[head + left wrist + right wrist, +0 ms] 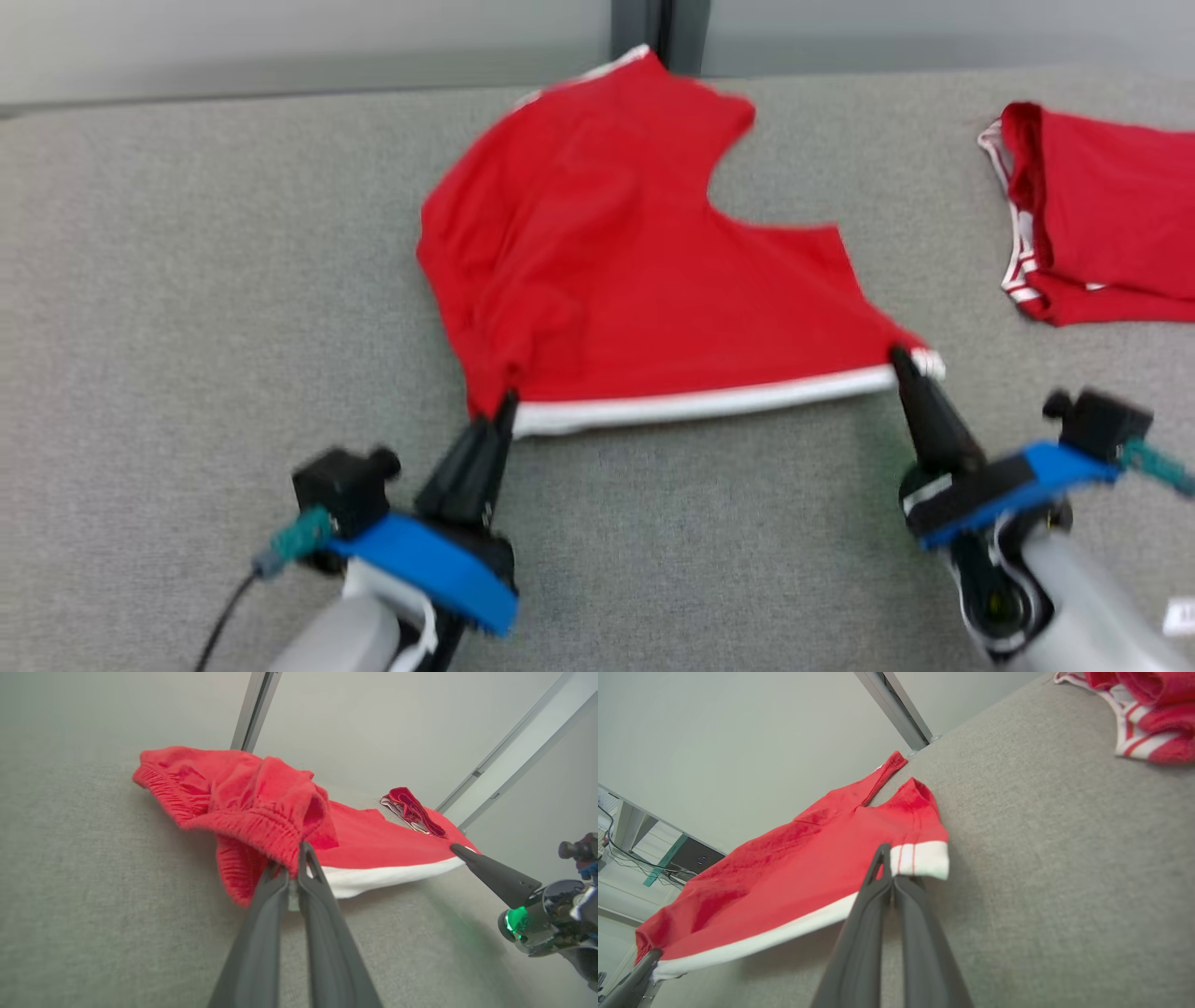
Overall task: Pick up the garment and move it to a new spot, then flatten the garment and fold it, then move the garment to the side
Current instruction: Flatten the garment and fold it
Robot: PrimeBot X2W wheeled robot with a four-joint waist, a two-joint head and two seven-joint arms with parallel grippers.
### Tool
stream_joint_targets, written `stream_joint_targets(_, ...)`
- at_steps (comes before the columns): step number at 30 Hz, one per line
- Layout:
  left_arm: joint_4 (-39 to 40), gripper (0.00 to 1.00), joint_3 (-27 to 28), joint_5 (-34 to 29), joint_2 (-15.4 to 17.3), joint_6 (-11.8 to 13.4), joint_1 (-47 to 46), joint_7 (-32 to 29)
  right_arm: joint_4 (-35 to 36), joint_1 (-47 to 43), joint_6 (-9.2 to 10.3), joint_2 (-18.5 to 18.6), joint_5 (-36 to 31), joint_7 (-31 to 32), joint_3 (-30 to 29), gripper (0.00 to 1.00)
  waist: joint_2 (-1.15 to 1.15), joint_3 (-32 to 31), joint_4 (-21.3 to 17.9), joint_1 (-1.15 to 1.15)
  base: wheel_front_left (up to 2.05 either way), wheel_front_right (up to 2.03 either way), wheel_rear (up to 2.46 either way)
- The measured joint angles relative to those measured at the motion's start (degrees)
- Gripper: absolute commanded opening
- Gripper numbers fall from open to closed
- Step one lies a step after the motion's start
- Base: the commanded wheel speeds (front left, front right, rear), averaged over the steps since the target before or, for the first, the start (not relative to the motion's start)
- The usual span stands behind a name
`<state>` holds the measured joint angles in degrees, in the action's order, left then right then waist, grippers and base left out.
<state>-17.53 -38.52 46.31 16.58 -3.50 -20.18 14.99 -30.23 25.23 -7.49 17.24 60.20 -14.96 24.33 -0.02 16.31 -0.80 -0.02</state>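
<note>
- Our left gripper [505, 403] clenched the garment's [607, 271] elastic corner.
- Our right gripper [898, 358] clenched its white-hemmed corner.
- The garment lay spread mid-table [187, 280]; a red pile [1102, 224] sat at the table's right.

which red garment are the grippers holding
The centre garment, pinched at its two near corners by the left gripper and right gripper; the other garment lies at the right, touched by neither.

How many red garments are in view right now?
2. The held garment is in the middle, its near edge pinched by the left gripper and right gripper. The second garment sits at the right, partly out of frame.
</note>
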Motion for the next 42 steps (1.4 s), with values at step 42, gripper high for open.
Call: stream_joint_targets(42, 3.13, 0.00, 2.78, 5.47, -6.11, -0.75, -9.61, -1.77, -11.20, 30.15, 0.00, -7.89, -20.02, 13.74, -15.28, 0.00, 0.03, 7.95, 7.70, 0.03, 0.00, 0.00, 0.00)
